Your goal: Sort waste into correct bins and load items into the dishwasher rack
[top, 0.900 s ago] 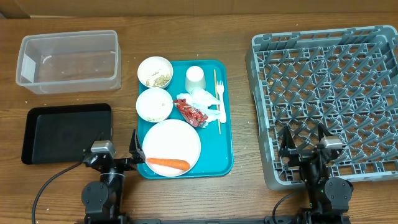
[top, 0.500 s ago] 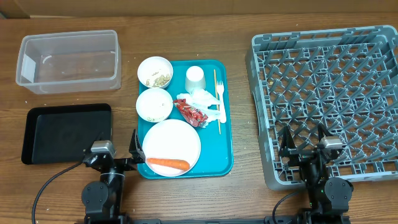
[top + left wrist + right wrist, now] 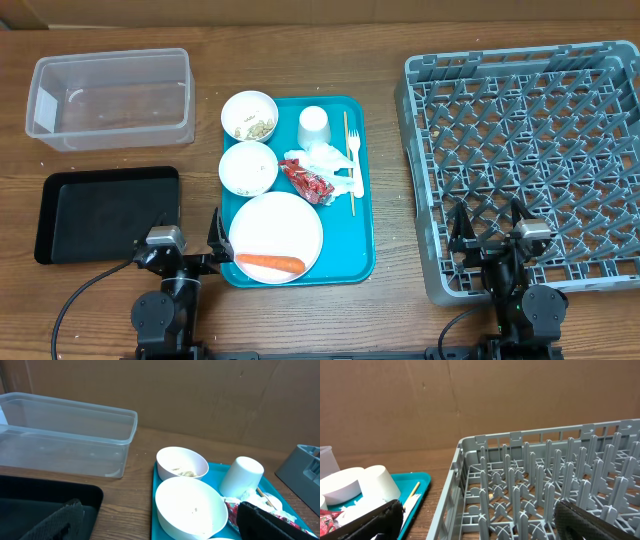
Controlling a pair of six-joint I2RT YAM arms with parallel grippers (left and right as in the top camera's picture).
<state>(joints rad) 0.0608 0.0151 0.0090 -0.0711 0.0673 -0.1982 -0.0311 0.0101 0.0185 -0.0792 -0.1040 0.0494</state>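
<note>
While both arms sat parked at the near edge of the table point(image 3: 395, 318), the carrot point(image 3: 270, 263) lay on its side on the near part of the large plate point(image 3: 275, 225), its long axis running left to right; which end was the tip could not be made out. That plate filled the near end of the teal tray point(image 3: 364, 200), whose own long axis ran away from the robot. Beyond it stood two small bowls, one point(image 3: 248, 168) behind the plate and a farther one point(image 3: 249, 115) holding food scraps, with the cup point(image 3: 313, 127) to their right. The red wrapper point(image 3: 308, 180) lay slantwise mid-tray, beside the crumpled napkins point(image 3: 325, 158), a white fork point(image 3: 354, 150) and a thin wooden stick point(image 3: 346, 130), both pointing away from the robot. The clear tub point(image 3: 40, 100) sat far left and the black tray point(image 3: 108, 213) nearer, each long side running left to right, and both were bare inside. The dishwasher rack point(image 3: 420, 150) took up the right side. The left gripper point(image 3: 183, 238) hovered between the black tray and the teal tray, jaws spread wide and holding nothing; the right gripper point(image 3: 488, 228) hung over the rack's near left corner, equally wide and bare. Compared with the earlier overhead views, nothing had shifted: every object and both arms kept their places.
</note>
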